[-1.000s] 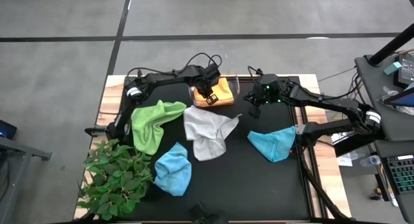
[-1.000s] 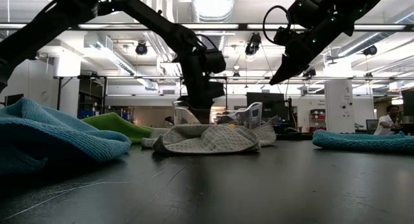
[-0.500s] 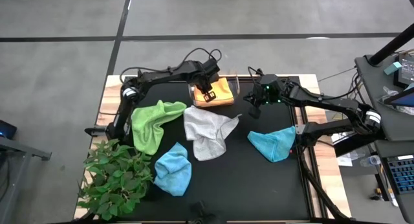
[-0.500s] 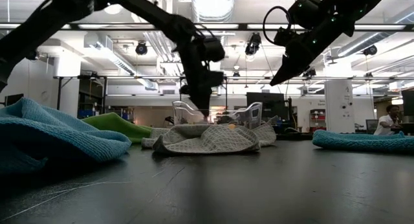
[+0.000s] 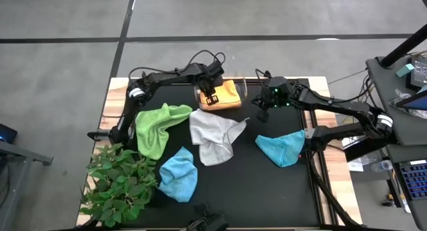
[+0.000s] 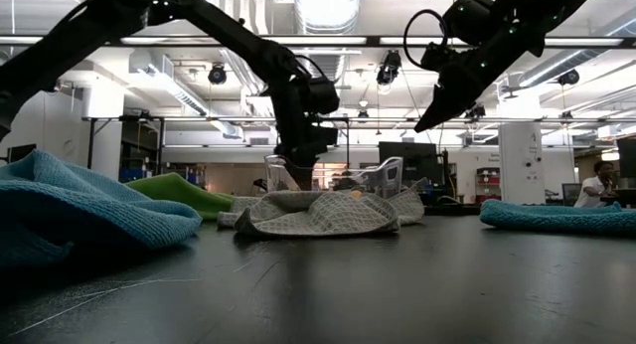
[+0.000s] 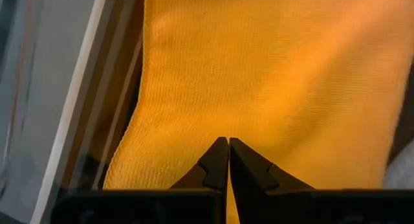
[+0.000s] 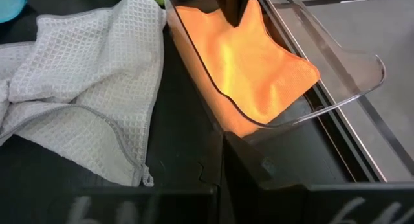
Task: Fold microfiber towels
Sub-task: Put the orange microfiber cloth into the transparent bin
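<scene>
The yellow-orange towel (image 5: 228, 94) lies folded inside the clear bin (image 8: 336, 101) at the table's far edge. My left gripper (image 7: 228, 141) is shut and points down at this towel, inside the bin (image 5: 209, 99). My right gripper (image 5: 261, 114) is shut and empty, held high to the right of the bin (image 6: 427, 120). The lime green towel (image 5: 159, 126), the grey-white towel (image 5: 212, 137), the light blue towel (image 5: 179, 175) and the teal towel (image 5: 281, 148) lie crumpled on the black table. My left gripper's shut fingertips point down at the yellow-orange towel's upper face (image 7: 226, 107), near its left edge. I cannot tell whether they touch it.
A leafy green plant (image 5: 117, 181) stands at the table's near left corner. The grey-white towel's corner (image 8: 139, 30) lies against the bin's near wall. Bare black table shows between the grey-white and teal towels and along the near edge.
My left gripper has stayed shut over the yellow-orange towel. It rose and tipped a little half a second ago, then came back down, ending slightly farther toward the table's far edge. The towels have kept still.
</scene>
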{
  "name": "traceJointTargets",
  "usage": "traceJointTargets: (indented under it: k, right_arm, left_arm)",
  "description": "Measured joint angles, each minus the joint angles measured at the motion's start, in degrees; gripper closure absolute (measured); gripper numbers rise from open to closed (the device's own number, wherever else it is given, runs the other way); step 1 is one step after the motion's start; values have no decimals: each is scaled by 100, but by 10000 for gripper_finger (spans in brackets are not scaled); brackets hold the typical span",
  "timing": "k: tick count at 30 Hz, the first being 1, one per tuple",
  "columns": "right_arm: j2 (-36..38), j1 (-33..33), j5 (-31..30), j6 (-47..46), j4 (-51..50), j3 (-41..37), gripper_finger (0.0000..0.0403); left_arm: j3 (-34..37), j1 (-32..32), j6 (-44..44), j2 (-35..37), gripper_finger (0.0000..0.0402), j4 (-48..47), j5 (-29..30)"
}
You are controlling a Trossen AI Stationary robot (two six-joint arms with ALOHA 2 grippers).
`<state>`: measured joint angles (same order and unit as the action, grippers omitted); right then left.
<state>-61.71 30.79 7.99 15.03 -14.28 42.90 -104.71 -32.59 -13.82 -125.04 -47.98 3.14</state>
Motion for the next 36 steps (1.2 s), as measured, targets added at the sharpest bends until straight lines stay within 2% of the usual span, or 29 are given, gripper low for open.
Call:
traceJointTargets:
  k: [12, 22, 26, 30, 34, 36]
  right_arm:
    - [0, 0, -1, 4, 2, -9, 394]
    - [0, 0, 2, -48, 4, -18, 394]
    - [-76, 0, 10, -385, 389, 38, 394]
    - [-605, 43, 13, -489, 226, 813, 394]
    - [-1612, 136, 46, -111, -685, 2073, 394]
    - [-2228, 249, 332, 160, -1211, 2798, 394]
  left_arm:
    - [-37, 1, 115, -142, 402, 447, 74]
    - [-63, 235, 140, 454, 402, 443, 42]
    - [-24, 462, -216, 815, 402, 482, 19]
    - [26, 492, -612, 956, 402, 333, -8]
    - [129, 404, -1091, 1023, 402, 275, -230]
    - [246, 327, -1291, 1020, 402, 284, -287]
